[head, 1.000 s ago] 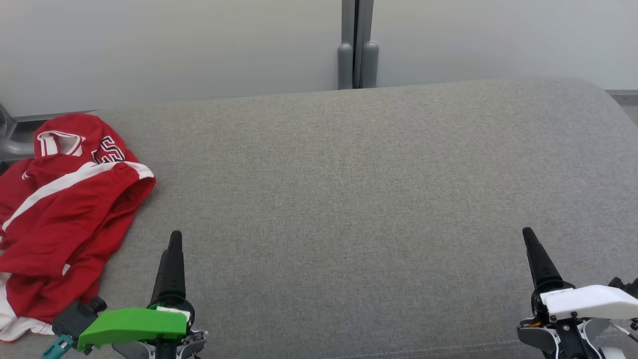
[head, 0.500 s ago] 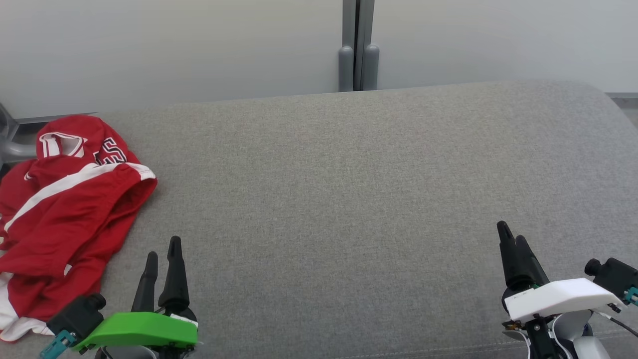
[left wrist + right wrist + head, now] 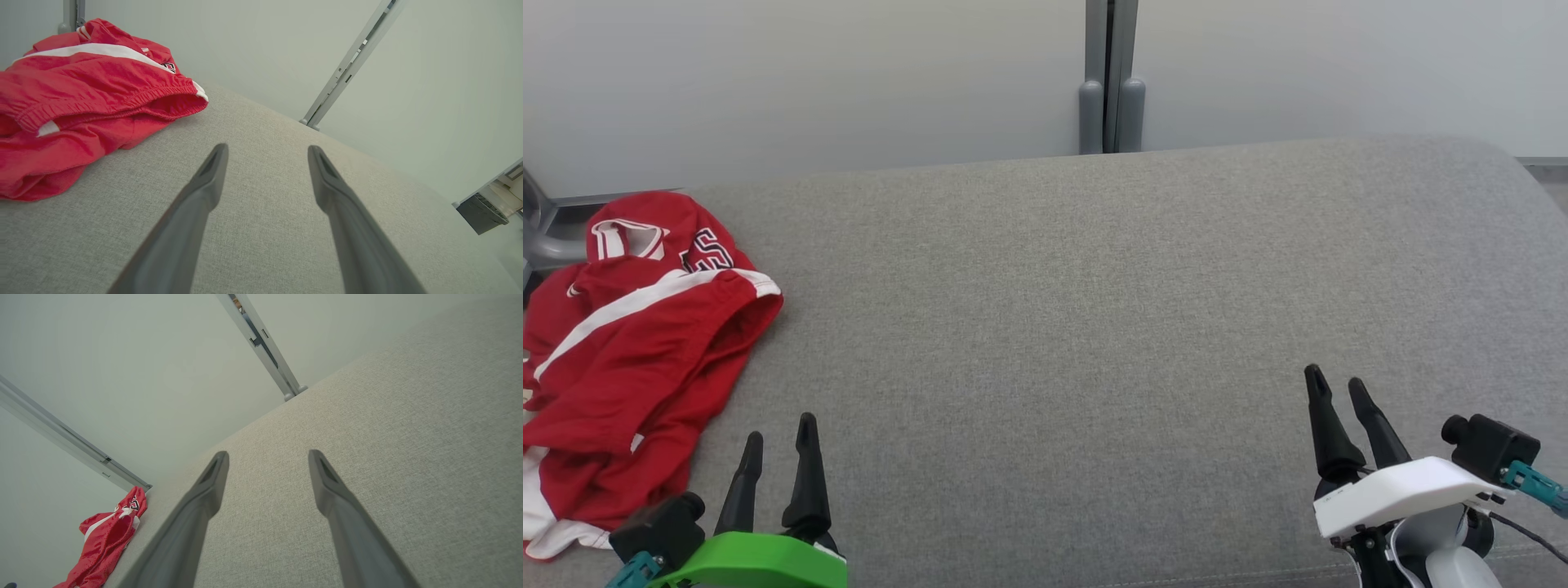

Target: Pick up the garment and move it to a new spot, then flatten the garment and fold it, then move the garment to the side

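Observation:
The garment [image 3: 629, 359] is a crumpled red piece with white stripes and an elastic band, heaped at the left end of the grey cushioned surface [image 3: 1094, 310]. It also lies at the upper left of the left wrist view as the garment [image 3: 81, 98] and far off at the lower left of the right wrist view as the garment [image 3: 108, 539]. My left gripper [image 3: 778, 429] hovers open just right of the garment's near end, not touching it, nothing between its fingers [image 3: 212, 171]. My right gripper [image 3: 1335, 384] stands open and empty over the surface's near right part.
A pale wall runs behind the surface, with a grey vertical rail [image 3: 1111, 77] at its middle. A grey metal frame part [image 3: 539, 237] shows at the far left behind the garment. The surface's right end curves down at the edge [image 3: 1523, 175].
Both grippers have rolled so that two fingers show apart instead of one. The left gripper has drawn back toward the near edge; the right gripper has shifted left. The garment lies as before.

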{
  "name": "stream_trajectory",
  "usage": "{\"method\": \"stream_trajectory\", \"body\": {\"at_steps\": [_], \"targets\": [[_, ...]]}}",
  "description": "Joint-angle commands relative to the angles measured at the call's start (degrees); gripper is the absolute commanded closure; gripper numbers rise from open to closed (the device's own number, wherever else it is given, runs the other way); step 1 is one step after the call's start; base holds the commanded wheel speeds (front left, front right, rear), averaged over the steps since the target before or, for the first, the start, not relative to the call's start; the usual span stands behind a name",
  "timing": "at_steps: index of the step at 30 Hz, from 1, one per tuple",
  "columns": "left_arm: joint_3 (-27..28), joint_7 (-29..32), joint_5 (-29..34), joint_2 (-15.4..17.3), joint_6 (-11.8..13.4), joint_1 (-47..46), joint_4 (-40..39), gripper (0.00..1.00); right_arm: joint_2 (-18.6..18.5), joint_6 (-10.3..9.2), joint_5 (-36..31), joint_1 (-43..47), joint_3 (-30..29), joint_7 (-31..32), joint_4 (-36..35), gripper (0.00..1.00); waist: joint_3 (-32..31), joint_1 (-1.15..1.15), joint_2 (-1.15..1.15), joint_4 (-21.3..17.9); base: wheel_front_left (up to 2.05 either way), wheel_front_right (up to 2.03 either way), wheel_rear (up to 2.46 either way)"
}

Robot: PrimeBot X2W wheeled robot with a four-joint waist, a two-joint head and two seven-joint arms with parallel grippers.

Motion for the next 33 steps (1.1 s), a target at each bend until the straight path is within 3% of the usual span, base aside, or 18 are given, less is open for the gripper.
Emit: {"method": "stream_trajectory", "body": {"at_steps": [1, 33], "targets": [[-0.11, -0.4, 1.43, 0.63, 0.33, 0.15, -0.43, 0.0, -0.35, 0.02, -1.53, -1.21, 0.37, -0.57, -0.44, 0.0, -0.04, 0.0, 0.0, 0.03, 0.0, 0.0, 0.0], [-2.12, 1.45, 16.63, 2.55, 2.9, 3.99, -1.85, 0.0, -0.53, 0.02, -20.42, -1.41, 4.26, -6.53, 4.25, 0.0, -1.55, 0.0, 0.0, 0.06, 0.0, 0.0, 0.0]]}}
